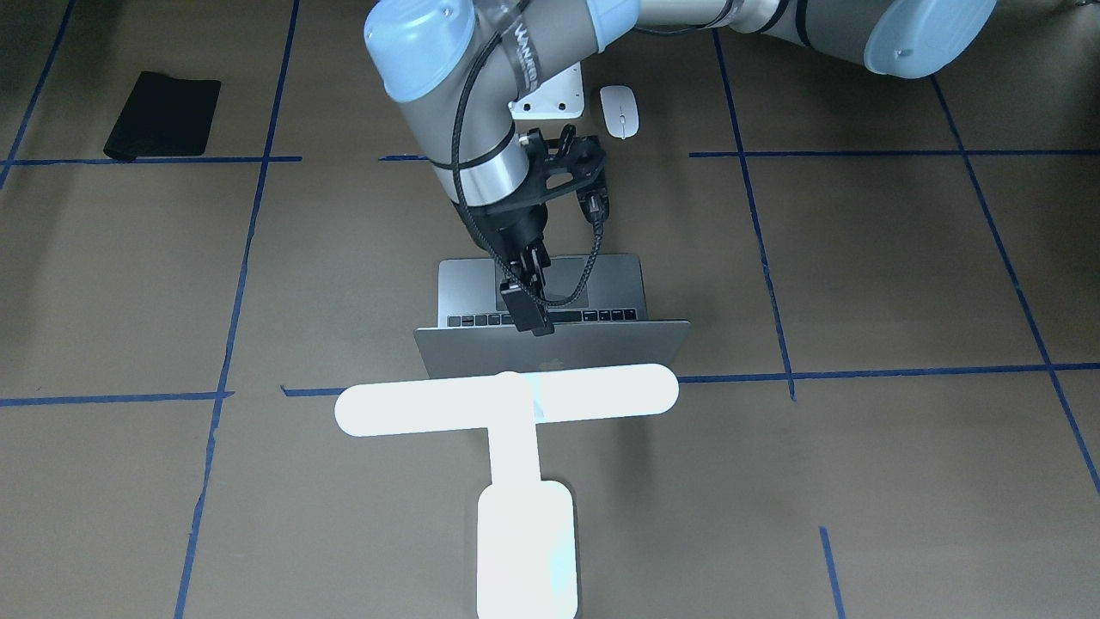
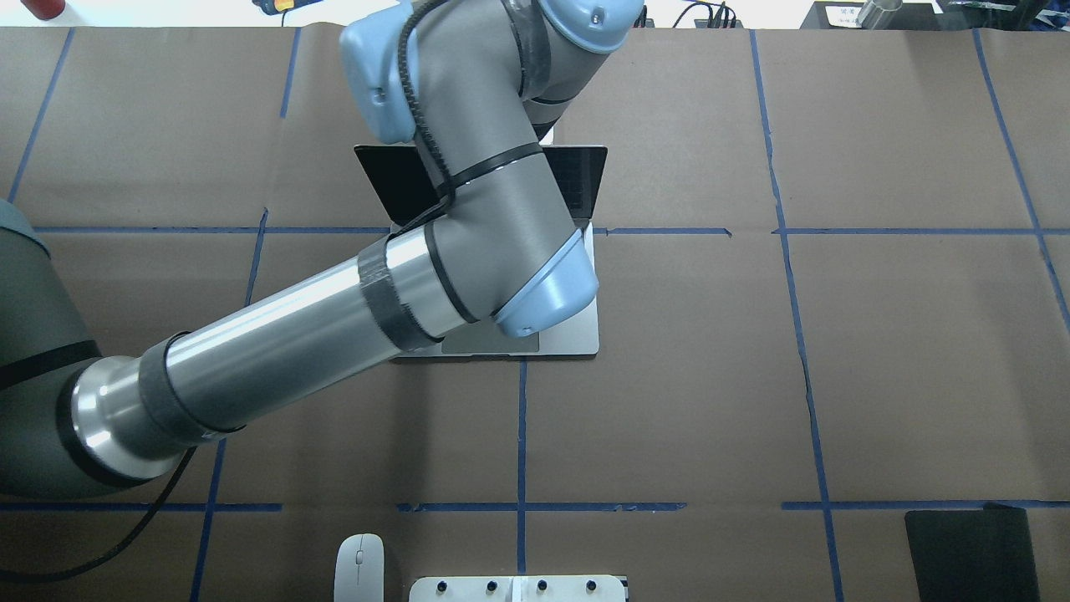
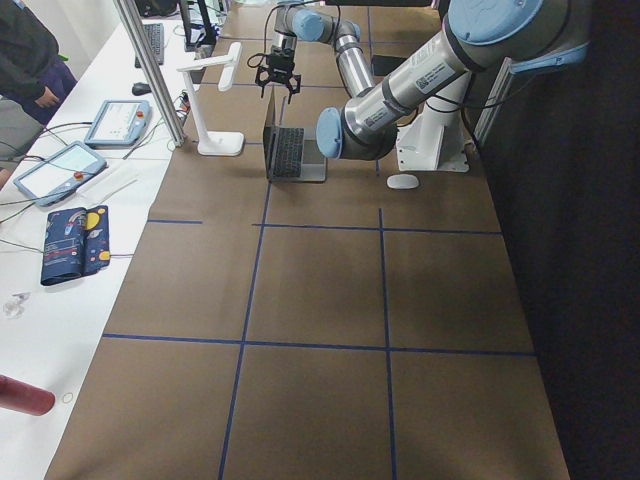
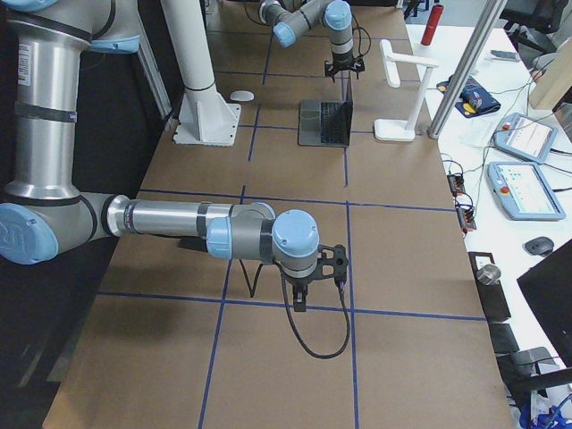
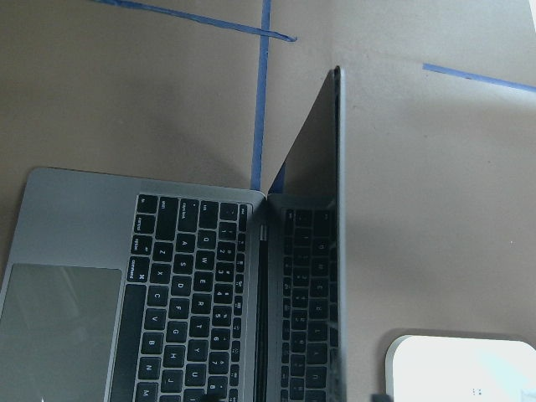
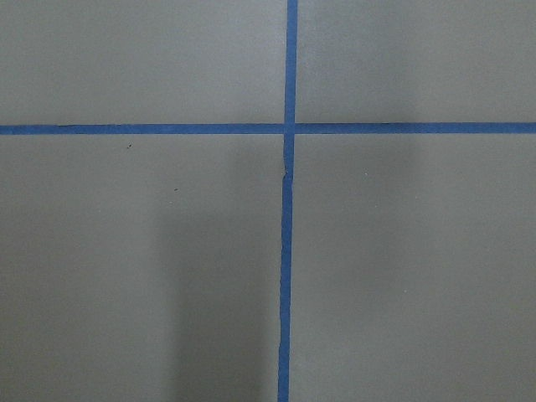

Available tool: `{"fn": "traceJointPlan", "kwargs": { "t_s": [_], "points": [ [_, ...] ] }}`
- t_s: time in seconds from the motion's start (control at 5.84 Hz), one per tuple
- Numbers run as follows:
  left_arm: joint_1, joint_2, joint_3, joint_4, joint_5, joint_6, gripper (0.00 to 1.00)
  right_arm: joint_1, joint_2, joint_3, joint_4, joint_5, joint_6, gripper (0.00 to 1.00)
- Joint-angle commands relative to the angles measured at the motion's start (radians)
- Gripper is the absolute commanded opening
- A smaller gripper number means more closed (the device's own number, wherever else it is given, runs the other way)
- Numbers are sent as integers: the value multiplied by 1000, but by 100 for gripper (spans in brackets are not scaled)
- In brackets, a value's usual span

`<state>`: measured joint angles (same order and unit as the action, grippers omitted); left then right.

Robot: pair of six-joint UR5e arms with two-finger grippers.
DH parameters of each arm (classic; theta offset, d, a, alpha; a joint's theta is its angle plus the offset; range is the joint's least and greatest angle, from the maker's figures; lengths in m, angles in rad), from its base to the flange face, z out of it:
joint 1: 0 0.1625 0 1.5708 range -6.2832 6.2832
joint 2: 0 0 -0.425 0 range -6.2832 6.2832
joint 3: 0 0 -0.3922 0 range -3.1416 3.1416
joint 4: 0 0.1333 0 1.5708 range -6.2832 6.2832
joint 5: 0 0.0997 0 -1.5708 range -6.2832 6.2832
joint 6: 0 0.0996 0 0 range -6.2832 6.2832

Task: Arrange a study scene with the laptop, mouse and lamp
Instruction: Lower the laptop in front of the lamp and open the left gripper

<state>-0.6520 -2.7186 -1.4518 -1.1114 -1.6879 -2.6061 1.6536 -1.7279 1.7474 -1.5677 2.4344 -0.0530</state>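
A black mat (image 1: pixel 163 114) lies far at the front view's left. In the middle, the left gripper (image 1: pixel 531 288) hangs over the open laptop (image 1: pixel 614 279) with jaws spread and hides some keys. The lamp (image 1: pixel 507 404) stands just on the near side of the lid. Beside the white pedestal (image 1: pixel 559 101) lies the mouse (image 1: pixel 619 112). The right gripper (image 4: pixel 299 302) hovers well apart over bare paper, with its jaws wide open.

The laptop (image 5: pixel 75 226) is matt grey metal, its screen (image 5: pixel 314 243) glossy black. The lamp (image 1: pixel 412 411) and the mouse (image 1: pixel 619 112) are smooth white plastic; the counter (image 1: pixel 894 275) is matt brown paper.
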Motion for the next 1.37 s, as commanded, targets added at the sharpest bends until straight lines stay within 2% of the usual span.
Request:
{"fn": "traceJointPlan", "kwargs": {
  "t_s": [0.0, 0.17, 0.51, 0.69, 0.86, 1.2],
  "points": [
    [0, 89, -187, 68, -38, 103, 100, 0, 1, -3, 0, 0, -1, 100],
    [11, 170, -296, 70, -39, 215, 100, 0, 1, 3, 0, 0, 4, 100],
    [78, 398, -607, 71, -39, 477, 100, -1, 10, 10, 3, 0, 33, 100],
    [92, 477, -687, 73, -41, 591, 100, -3, 13, 18, 3, -2, 79, 100],
    [112, 531, -705, 68, -39, 642, 100, -20, 13, 49, 5, -6, 131, 100],
    [158, 554, -732, 62, -32, 644, 100, -119, -22, 168, 5, -64, 253, 100]
  ]
}}
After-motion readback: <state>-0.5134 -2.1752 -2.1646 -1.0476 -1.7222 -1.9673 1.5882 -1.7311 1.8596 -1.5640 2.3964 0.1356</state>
